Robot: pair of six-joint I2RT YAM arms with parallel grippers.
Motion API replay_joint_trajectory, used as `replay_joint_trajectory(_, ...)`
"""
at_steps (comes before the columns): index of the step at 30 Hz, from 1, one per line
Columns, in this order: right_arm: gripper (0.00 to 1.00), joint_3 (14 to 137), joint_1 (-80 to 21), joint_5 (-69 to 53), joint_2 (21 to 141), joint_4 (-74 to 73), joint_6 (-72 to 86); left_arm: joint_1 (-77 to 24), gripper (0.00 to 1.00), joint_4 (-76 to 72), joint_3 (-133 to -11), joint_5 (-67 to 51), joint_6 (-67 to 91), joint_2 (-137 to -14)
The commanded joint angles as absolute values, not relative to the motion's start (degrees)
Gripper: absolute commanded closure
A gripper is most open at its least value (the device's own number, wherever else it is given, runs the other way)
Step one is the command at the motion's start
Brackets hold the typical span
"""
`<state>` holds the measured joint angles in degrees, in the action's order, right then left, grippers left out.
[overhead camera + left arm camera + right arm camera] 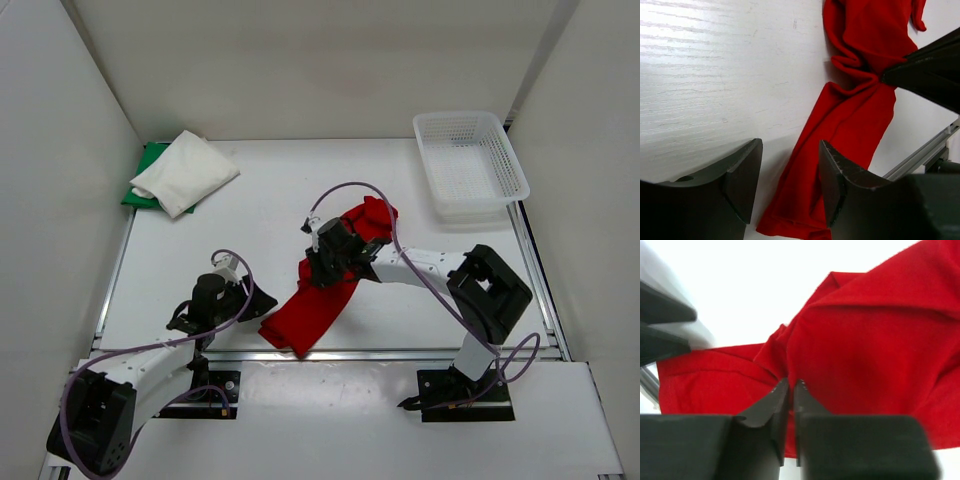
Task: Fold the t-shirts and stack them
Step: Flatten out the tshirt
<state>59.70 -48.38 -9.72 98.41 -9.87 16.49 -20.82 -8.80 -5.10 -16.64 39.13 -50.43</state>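
On the table (pixel 270 200), a red shirt (pixel 305 318) lies rumpled.
From above, the right gripper (pixel 325 262) sits mid-shirt; left wrist view: the left gripper (pixel 790 150) spread wide, empty, over its lower end; right wrist view: fingers (pixel 775 400) pinch a fold. Soft, limp, light; I'd grip the corners.

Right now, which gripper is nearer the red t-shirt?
Right. The right gripper has its fingers pinched on the red t-shirt at its bunched middle; the left gripper hangs open beside the shirt's near end.
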Motion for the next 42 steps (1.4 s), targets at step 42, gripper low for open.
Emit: replay_joint_trajectory(42,0.72,12.3,-25.8,-19.2,44.4,1.3,36.2,-44.4,0.28,-18.2,-28.5,-14.3,43.2,-79.4)
